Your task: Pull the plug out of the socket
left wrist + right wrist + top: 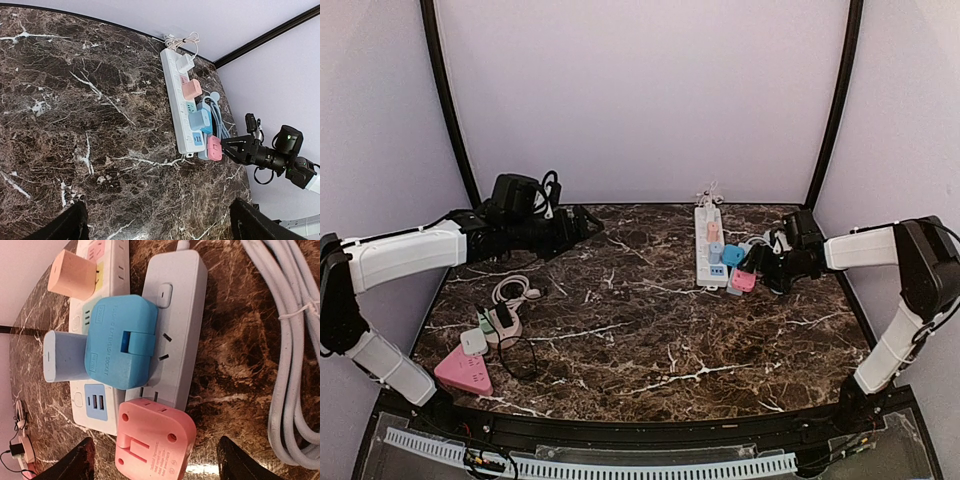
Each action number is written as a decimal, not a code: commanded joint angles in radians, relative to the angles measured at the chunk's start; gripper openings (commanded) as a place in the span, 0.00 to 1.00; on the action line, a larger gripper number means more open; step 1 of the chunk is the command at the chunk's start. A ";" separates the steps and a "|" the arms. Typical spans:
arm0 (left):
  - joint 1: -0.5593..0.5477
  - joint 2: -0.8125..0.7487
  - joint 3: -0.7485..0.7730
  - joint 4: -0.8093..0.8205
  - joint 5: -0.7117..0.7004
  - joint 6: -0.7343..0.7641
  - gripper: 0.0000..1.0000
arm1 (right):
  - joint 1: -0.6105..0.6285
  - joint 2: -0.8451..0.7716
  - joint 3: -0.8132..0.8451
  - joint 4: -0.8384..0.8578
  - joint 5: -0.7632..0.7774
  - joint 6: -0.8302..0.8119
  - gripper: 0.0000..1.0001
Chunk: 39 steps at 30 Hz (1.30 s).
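Observation:
A pink plug [152, 440] sits in the near end of a grey power strip [182, 300], beside a teal plug [122, 342]. My right gripper [160, 467] is open, its fingers [80, 462] standing on either side of the pink plug without touching it. In the top view the right gripper [760, 268] is just right of the pink plug [744, 281]. The left wrist view shows the pink plug [214, 148] too. My left gripper [585, 222] is open and empty, held above the table's far left.
A white power strip [709, 245] with several small chargers lies left of the grey one. A bundled grey cable [290, 340] lies to the right. At the near left are a pink triangular socket [463, 372] and small adapters with cords [500, 320].

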<state>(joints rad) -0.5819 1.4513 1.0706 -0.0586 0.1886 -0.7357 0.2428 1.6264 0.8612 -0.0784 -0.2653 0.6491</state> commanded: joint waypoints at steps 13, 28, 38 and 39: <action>-0.044 0.082 0.072 0.032 0.053 -0.068 0.98 | -0.005 0.095 -0.050 0.135 -0.128 0.069 0.53; -0.071 0.131 0.071 0.055 0.088 -0.093 0.98 | -0.009 0.031 -0.106 0.082 -0.165 0.035 0.11; -0.096 0.153 0.056 0.108 0.121 -0.121 0.98 | -0.007 -0.046 -0.223 0.116 -0.353 0.065 0.03; -0.102 0.158 0.056 0.115 0.125 -0.123 0.98 | -0.007 -0.060 -0.242 0.121 -0.374 0.074 0.03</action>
<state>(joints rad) -0.6678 1.5925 1.1252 0.0181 0.2817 -0.8433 0.2241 1.6058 0.7074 0.1383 -0.4957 0.7136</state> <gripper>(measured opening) 0.981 0.149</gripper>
